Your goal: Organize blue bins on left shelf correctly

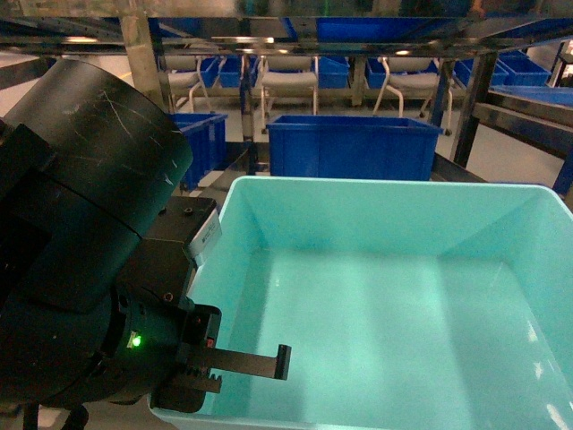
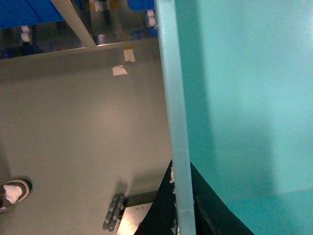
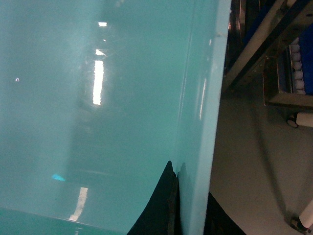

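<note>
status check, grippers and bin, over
Left gripper shut on turquoise bin rim. Right gripper shut on opposite rim. Bin empty. Shelf ahead.

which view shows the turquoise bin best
The head view: the turquoise bin shows its whole open, empty inside and most of its rim, with the left gripper on its left wall. The left wrist view shows only that wall's rim edge-on; the right wrist view only the right wall.

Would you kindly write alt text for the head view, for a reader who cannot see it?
A pale turquoise bin, empty, fills the foreground, with the left gripper clamped over its left wall. Beyond it, dark blue bins sit among the steel shelf posts.
</note>
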You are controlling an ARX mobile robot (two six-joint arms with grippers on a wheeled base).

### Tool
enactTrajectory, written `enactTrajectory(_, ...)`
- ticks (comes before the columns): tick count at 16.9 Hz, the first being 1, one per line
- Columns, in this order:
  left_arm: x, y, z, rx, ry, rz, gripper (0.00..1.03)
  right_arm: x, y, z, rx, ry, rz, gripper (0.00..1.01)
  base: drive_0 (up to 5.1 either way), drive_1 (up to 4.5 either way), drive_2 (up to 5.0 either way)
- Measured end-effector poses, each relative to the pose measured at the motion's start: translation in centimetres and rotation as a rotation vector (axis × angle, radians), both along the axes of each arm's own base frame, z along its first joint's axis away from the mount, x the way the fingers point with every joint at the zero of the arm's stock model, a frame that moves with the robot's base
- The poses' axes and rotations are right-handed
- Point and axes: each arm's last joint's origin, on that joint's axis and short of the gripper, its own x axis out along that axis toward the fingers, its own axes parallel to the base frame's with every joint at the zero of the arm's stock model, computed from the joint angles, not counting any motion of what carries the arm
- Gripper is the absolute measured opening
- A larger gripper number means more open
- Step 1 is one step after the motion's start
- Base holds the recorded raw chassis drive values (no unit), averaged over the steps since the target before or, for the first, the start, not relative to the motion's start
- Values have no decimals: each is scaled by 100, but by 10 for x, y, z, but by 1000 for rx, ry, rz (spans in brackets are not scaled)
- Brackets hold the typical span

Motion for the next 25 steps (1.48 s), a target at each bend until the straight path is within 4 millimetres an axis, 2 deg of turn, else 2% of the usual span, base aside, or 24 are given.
enactTrajectory(10, 0, -1, 1, -5, 5, 0, 2, -3, 0, 3, -13, -25, 9, 2, 0, 0, 0)
enactTrajectory(19, 0, -2, 1, -9, 5, -1, 2, -4, -1, 4, -19, -27, 10, 2, 2, 432, -428)
enactTrajectory(25, 1, -3, 1, -8, 5, -1, 2, -3, -1, 3, -20, -28, 9, 2, 0, 0, 0)
